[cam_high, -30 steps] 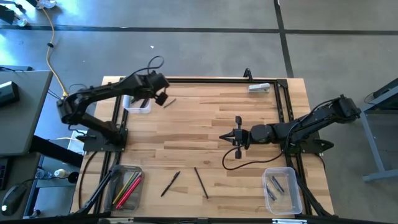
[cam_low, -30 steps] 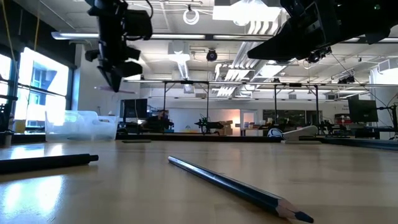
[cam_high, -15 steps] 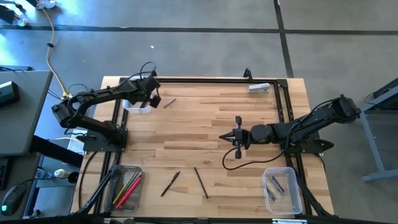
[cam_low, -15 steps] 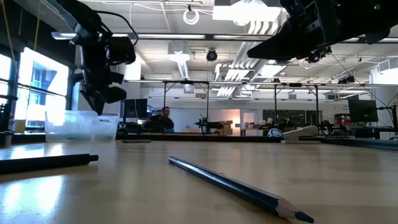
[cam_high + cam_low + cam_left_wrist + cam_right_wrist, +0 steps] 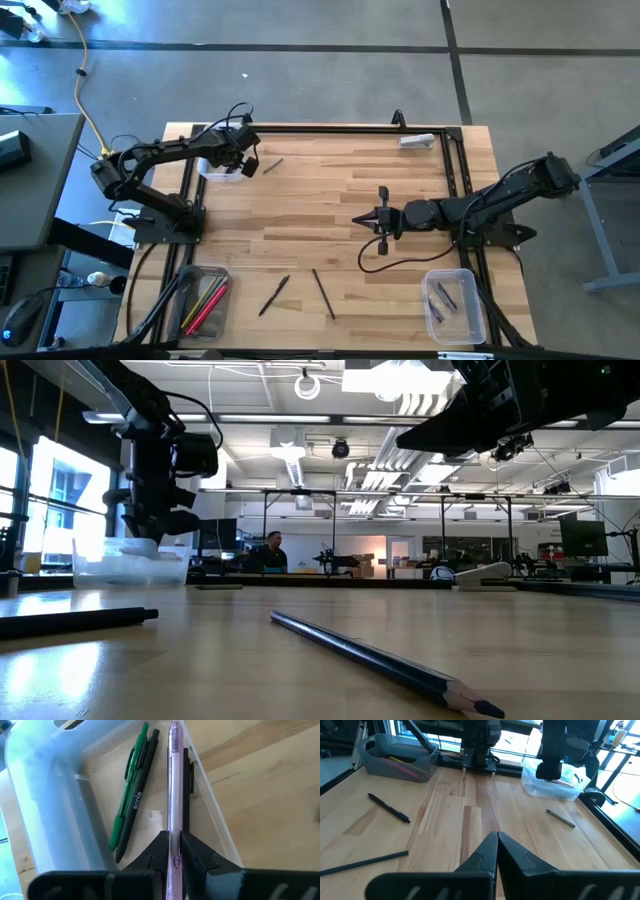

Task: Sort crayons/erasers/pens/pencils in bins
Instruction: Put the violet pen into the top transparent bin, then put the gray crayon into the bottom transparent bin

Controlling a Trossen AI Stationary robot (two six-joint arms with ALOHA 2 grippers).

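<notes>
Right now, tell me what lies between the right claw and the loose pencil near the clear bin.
In the high view, only bare wood separates the right claw from the pencil.

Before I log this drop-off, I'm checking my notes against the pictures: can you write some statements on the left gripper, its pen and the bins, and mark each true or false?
1. The left gripper holds a pink pen over the clear bin. True.
2. That bin has nothing in it. False: a green pen and a black pen lie inside.
3. The right gripper is shut and holds nothing. True.
4. A black pen and a dark pencil lie loose on the table. True.
5. The grey bin sits beside the left arm. False: it is at the right arm's near corner.
</notes>
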